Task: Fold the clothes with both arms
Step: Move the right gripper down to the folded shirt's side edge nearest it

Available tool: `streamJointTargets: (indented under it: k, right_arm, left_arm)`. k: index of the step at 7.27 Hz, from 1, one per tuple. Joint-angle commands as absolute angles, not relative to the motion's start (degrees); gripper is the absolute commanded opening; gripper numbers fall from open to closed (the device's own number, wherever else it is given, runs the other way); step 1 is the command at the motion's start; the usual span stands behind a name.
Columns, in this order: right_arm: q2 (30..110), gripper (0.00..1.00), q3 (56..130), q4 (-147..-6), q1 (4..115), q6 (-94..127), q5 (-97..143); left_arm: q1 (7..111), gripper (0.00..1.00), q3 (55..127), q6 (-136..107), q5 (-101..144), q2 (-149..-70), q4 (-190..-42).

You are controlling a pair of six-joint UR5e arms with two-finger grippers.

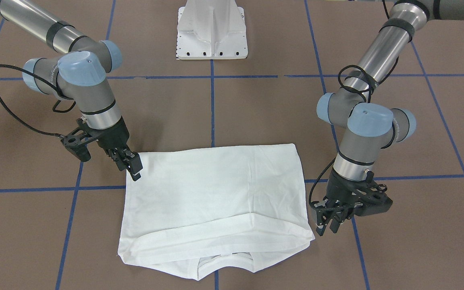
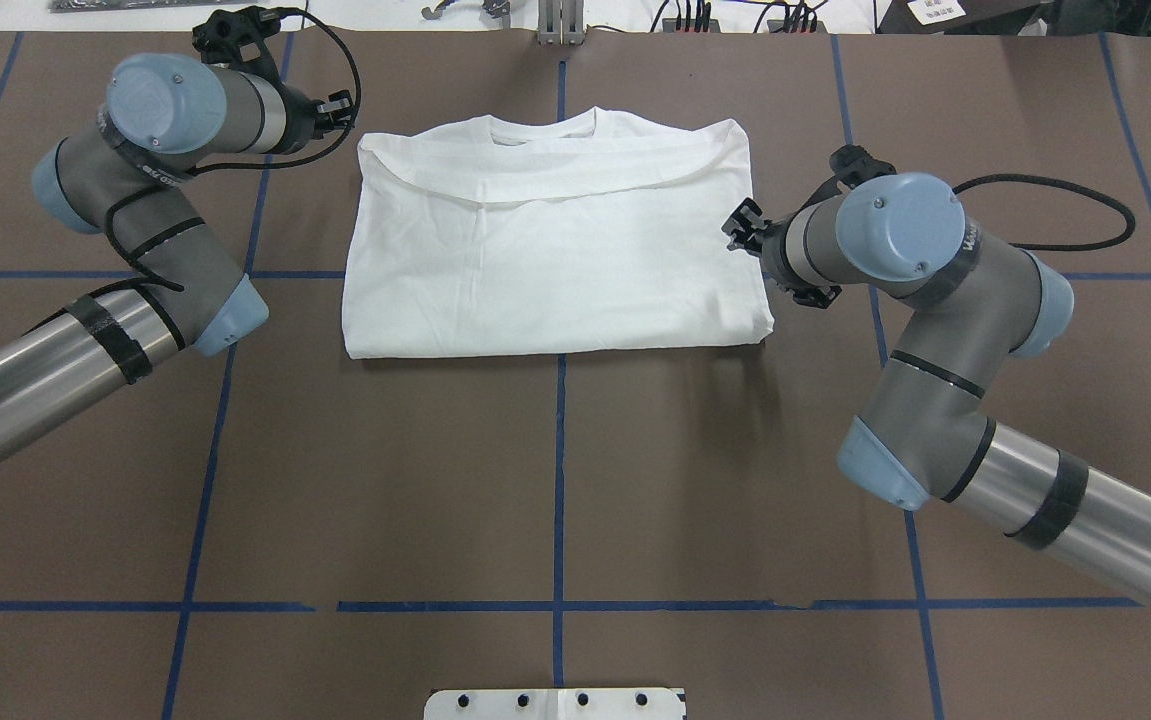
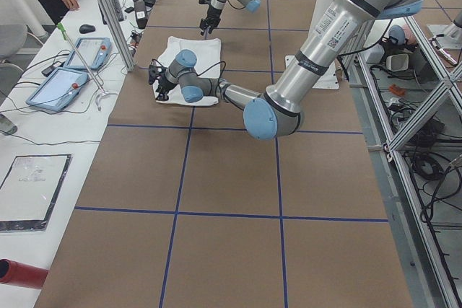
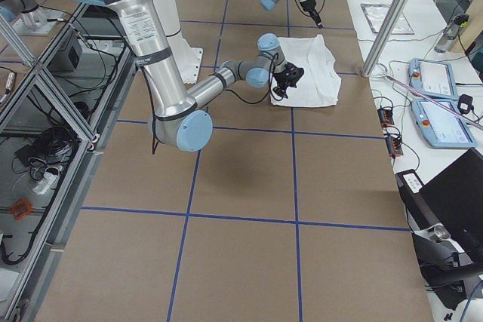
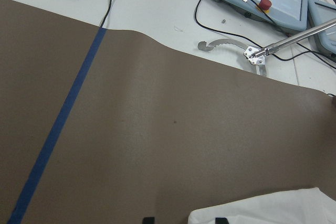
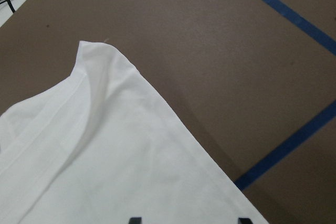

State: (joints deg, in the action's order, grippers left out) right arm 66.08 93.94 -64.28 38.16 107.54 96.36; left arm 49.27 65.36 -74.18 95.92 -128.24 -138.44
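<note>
Item: white shirt, folded into a rough rectangle, lying flat on the brown table between both arms. Collar at the edge farthest from the robot, with a folded band across the cloth just below it.

Left gripper: jaws parted, holding nothing, just beside the shirt's collar-end corner on the robot's left.

Right gripper: jaws parted, holding nothing, over the shirt's right edge; contact with the cloth cannot be told.

Table surface: blue tape lines in a grid.
</note>
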Motion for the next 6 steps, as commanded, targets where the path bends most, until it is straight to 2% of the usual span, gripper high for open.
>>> streamJointTargets:
  k: [1,5,6]
  right_arm:
    - [69.69,0.71,97.12,-64.25,34.90,112.65,93.71]
    - [68.83,0.71,94.76,-64.68,32.61,114.87,91.68]
    - [68.99,0.62,94.83,-64.69,32.61,114.96,91.67]
  left_arm:
    - [49.31,0.49,66.87,-74.18,95.89,-127.01,-138.78]
    - [49.31,0.48,67.67,-74.09,95.80,-126.56,-138.60]
    - [49.31,0.48,67.68,-74.18,95.80,-126.56,-138.60]
